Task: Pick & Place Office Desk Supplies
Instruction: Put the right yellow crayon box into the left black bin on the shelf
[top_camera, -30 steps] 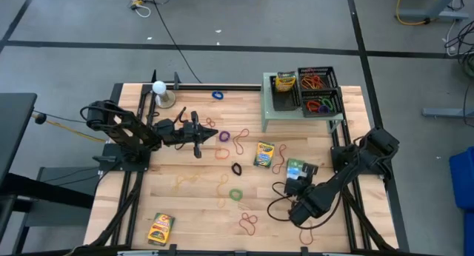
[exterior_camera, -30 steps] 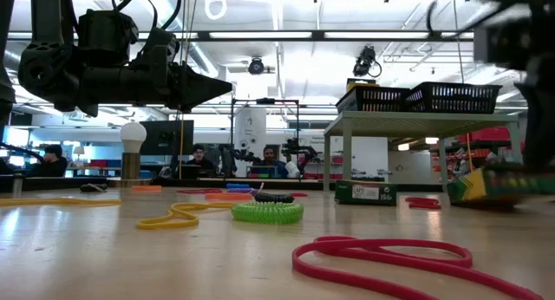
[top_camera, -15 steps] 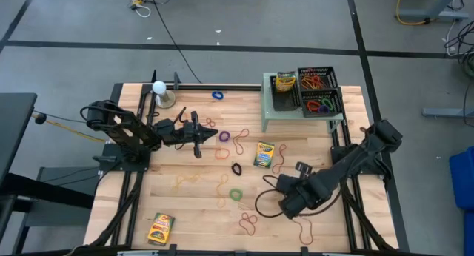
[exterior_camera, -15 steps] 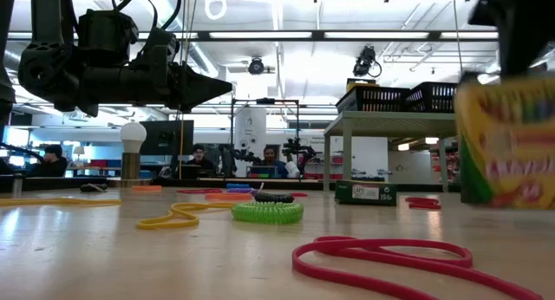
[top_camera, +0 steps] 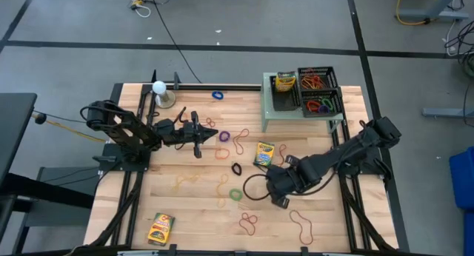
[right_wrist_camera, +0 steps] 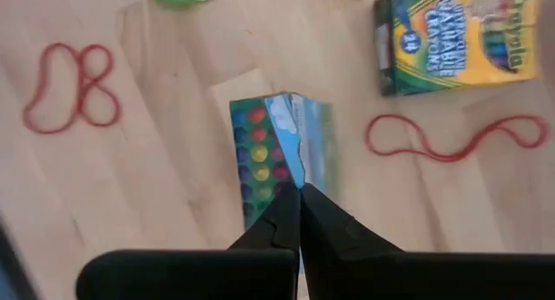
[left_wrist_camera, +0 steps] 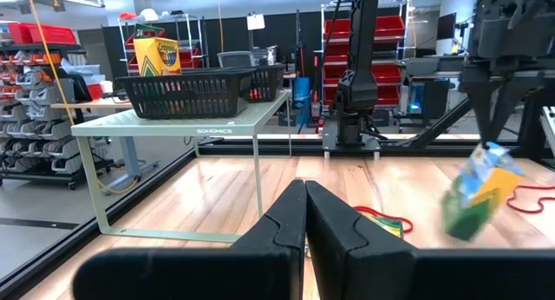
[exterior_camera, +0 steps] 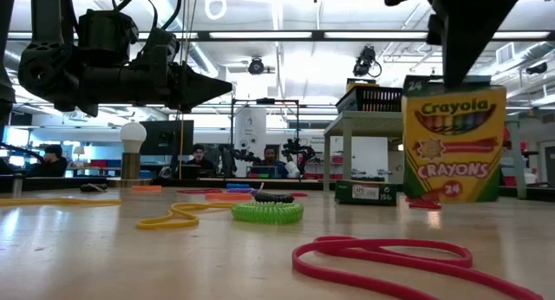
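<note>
Left gripper (top_camera: 198, 134) stays parked, fingers together and empty, left of the green shelf (top_camera: 268, 108). Right gripper (right_wrist_camera: 299, 192) has swung leftward with a crayon box (exterior_camera: 453, 144) pinched by its top flap, now in front of the shelf over open wood; baskets (top_camera: 311, 89) on the shelf still far, loose rubber bands (top_camera: 248, 224) beneath.

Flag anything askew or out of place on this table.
The crayon box hangs tilted off the table, pinched by one corner in the right gripper. Rubber bands lie scattered loose across the wood, while others already sit in the black baskets.
</note>
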